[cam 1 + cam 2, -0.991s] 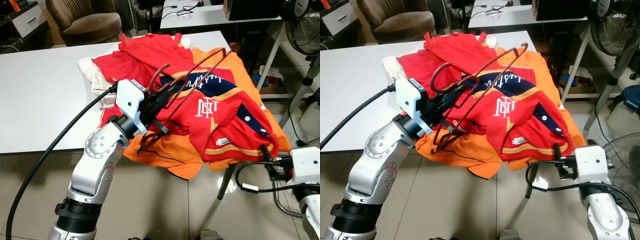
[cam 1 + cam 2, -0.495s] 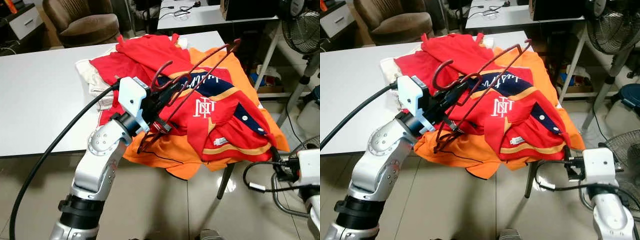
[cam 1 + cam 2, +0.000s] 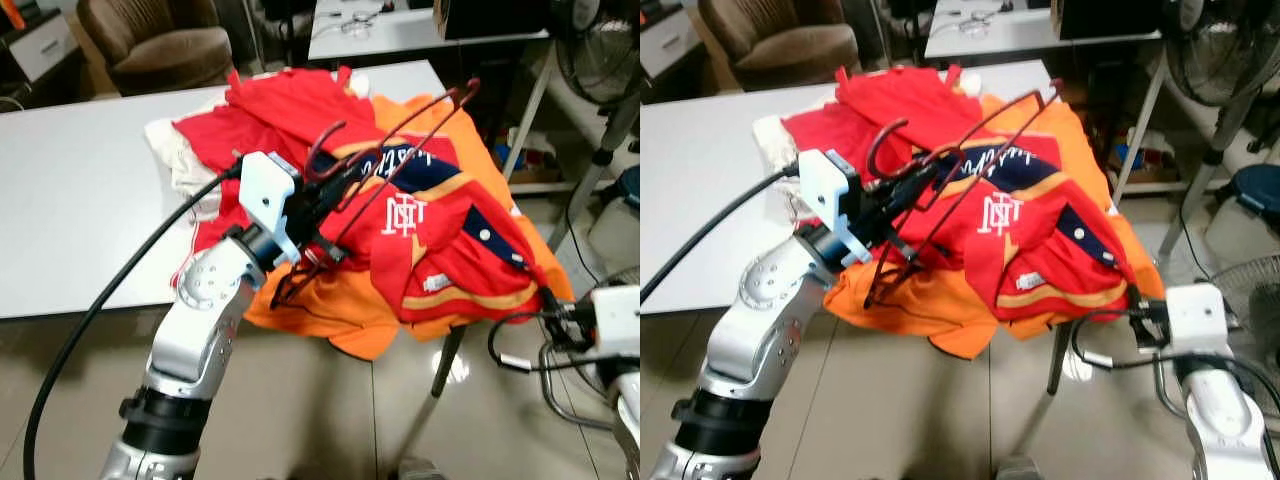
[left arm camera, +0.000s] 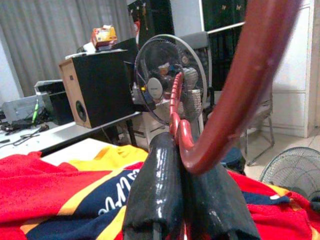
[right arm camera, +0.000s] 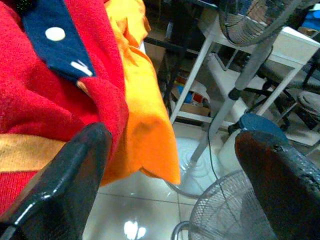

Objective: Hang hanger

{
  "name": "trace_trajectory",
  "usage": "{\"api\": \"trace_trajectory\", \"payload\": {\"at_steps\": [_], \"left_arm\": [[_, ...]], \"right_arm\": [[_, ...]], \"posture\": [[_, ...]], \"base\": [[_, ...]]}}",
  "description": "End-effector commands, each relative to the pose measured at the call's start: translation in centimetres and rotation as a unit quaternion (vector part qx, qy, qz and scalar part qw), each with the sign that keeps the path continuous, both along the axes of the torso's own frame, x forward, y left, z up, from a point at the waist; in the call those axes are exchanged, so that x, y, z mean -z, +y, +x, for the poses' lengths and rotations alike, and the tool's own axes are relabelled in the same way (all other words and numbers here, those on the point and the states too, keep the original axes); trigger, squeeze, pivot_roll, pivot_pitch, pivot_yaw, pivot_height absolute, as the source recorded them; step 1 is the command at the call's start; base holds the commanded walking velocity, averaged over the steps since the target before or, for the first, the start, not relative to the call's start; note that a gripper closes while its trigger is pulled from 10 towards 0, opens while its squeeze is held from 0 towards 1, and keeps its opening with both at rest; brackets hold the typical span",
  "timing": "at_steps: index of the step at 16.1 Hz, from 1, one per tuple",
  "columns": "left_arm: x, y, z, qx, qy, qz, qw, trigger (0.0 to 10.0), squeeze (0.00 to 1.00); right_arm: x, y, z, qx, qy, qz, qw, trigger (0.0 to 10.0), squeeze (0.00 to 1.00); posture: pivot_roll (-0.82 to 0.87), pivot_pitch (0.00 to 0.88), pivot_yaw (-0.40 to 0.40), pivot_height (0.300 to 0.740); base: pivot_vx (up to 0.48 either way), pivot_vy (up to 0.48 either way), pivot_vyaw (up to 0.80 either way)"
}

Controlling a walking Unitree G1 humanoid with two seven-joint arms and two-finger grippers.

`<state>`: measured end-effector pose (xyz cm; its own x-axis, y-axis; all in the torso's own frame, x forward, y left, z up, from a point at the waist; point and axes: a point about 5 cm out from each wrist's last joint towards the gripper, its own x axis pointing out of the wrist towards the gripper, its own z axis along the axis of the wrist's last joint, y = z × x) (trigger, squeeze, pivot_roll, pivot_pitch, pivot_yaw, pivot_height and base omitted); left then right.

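My left gripper (image 3: 318, 203) squeezes the red hanger (image 3: 400, 135), but its low end could snag the clothes (image 3: 420, 240); my right gripper (image 5: 175, 165) hangs open.

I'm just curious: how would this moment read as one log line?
left gripper: shut on red hanger | right gripper: open, by shirt pile | hanger unhung

The 2 head eyes look down and forward over the white table (image 3: 70, 200) and its clothes pile (image 3: 420, 230), sharing that scene. The left wrist camera sits very near its fingers (image 4: 155, 195), facing a fan (image 4: 167, 75). The right wrist camera looks past the pile's edge toward the floor (image 5: 145, 215).
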<state>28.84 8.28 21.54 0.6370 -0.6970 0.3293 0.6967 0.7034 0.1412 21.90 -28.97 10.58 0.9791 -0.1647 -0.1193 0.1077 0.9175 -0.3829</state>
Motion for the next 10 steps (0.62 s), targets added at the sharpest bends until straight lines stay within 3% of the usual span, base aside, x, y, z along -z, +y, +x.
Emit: {"api": "trace_trajectory", "payload": {"at_steps": [1, 5, 10], "left_arm": [[-0.8, 0.4, 0.2, -0.006, -0.015, 0.002, 1.000, 10.0, 0.00], [-0.9, 0.4, 0.1, -0.009, -0.015, 0.001, 1.000, 10.0, 0.00], [-1.1, 0.1, 0.3, -0.007, -0.017, -0.003, 1.000, 10.0, 0.00]], "right_arm": [[-0.1, 0.5, 0.4, -0.019, -0.002, -0.004, 1.000, 10.0, 0.00], [0.3, 1.5, 1.1, -0.046, 0.007, 0.001, 0.999, 10.0, 0.00], [1.3, 0.0, 1.7, -0.022, 0.027, 0.031, 0.999, 10.0, 0.00]], "posture": [[-0.30, 0.061, 0.136, 0.740], [-0.30, 0.062, 0.136, 0.740], [-0.30, 0.065, 0.134, 0.740]], "base": [[0.000, 0.000, 0.00], [0.000, 0.000, 0.00], [0.000, 0.000, 0.00]]}}
